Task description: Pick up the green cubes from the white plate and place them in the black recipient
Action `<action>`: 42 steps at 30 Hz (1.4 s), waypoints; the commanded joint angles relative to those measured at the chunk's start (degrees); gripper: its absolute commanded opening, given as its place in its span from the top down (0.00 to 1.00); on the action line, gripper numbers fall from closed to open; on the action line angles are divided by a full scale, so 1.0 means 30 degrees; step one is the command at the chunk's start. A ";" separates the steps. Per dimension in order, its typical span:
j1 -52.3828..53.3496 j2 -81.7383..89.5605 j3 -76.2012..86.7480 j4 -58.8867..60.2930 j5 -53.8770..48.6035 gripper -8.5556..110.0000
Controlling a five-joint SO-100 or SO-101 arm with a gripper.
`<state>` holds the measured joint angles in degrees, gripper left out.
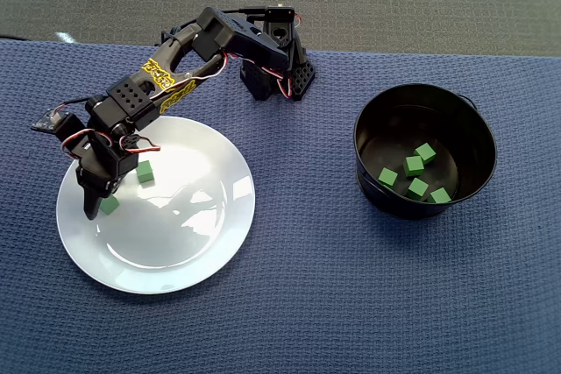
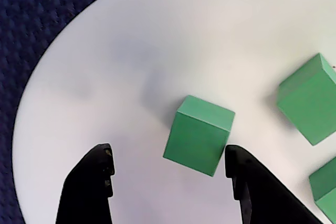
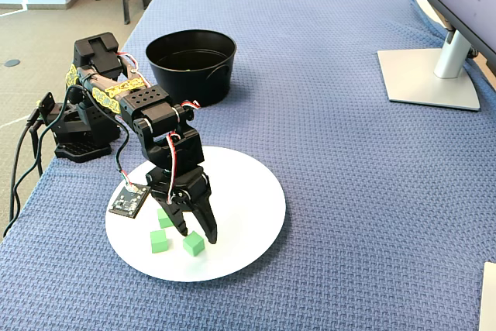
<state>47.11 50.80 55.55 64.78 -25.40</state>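
Overhead view: gripper (image 1: 99, 201) hangs at the white plate (image 1: 188, 251)'s left side; five green cubes (image 1: 415, 165) lie in the black recipient (image 1: 368, 142), right.

Wrist view: fingers (image 2: 93, 179) spread open around one cube (image 2: 199, 135), which touches the right finger; shifting right would center it before closing.

Fixed view: blue-clothed counter (image 3: 349, 191) toward the pot is clear.

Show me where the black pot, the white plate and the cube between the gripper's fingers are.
Black pot (image 1: 368, 159), overhead view, on its left wall.
White plate (image 1: 193, 243), overhead view, on a bare part near its lower right.
Green cube (image 2: 199, 135), wrist view, on its front face, between the open fingers.
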 commanded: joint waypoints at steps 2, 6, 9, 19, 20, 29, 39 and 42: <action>0.0381 -0.0439 -0.0820 -0.0762 -0.0176 0.77; 0.0439 -0.0820 -0.0996 -0.0732 -0.0322 0.79; 0.0439 -0.0820 -0.0967 -0.0732 -0.0381 0.82; 0.0527 0.1641 0.0703 -0.1465 0.1348 0.93; 0.0498 0.2490 0.1084 -0.1377 0.1904 0.93; -0.2666 1.3213 0.6240 0.1143 0.6387 0.93; -1.3740 2.1064 1.2451 0.3398 1.0166 0.93; -1.7549 2.2119 1.4062 0.2988 1.0928 0.93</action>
<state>4.22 111.36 93.96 74.18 4.92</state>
